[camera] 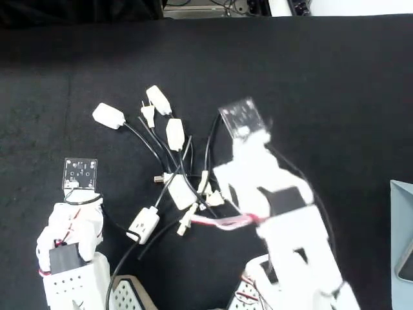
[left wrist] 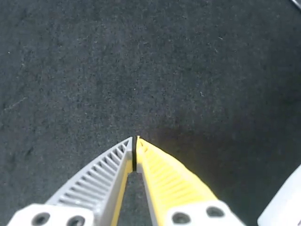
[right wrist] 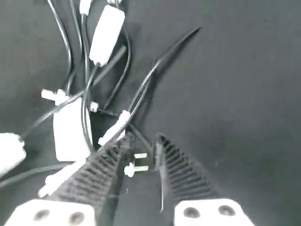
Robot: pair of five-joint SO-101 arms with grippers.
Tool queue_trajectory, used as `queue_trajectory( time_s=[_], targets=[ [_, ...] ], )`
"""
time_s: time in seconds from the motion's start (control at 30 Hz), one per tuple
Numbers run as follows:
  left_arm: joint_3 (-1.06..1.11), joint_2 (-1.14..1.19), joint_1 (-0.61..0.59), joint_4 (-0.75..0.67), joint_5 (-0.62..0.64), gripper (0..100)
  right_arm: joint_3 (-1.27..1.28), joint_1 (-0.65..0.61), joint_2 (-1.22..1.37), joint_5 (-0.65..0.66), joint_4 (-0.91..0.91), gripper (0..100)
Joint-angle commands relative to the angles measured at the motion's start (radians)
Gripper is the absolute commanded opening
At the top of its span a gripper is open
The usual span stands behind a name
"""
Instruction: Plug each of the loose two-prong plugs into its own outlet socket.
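Several white outlet sockets on black cables lie tangled mid-table, among them one [camera: 175,134] at the back and one [camera: 143,224] near the front. Loose two-prong plugs [camera: 148,115] [camera: 186,223] lie among them. My right gripper [right wrist: 143,141] is slightly open above the tangle, and a small white plug [right wrist: 134,168] lies on the table below its black fingers [right wrist: 181,165]. A socket block [right wrist: 70,129] and another plug [right wrist: 115,127] sit just beside that plug. My left gripper [left wrist: 135,142] is shut and holds nothing, over bare black cloth at the front left, apart from the tangle.
The right arm [camera: 271,194] covers part of the tangle. A grey-blue box [camera: 402,232] stands at the right edge. The left arm's base [camera: 71,271] fills the front left corner. Bare black cloth [camera: 335,97] stretches across the back and right.
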Motion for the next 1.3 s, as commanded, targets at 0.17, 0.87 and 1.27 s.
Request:
queue_trajectory(
  time_s=[0.17,0.87,1.27],
  targets=[
    [-0.016,-0.005,-0.001,0.003,-0.012,3,-0.151,-0.094,0.381,-0.057,-0.118,8.9],
    [-0.01,-0.005,-0.001,0.003,-0.014,3,-0.532,-0.169,0.958,-0.339,0.086,8.9],
    [-0.01,-0.005,-0.001,0.005,-0.014,3,-0.631,-0.137,1.133,-0.354,0.255,9.0]
  ],
)
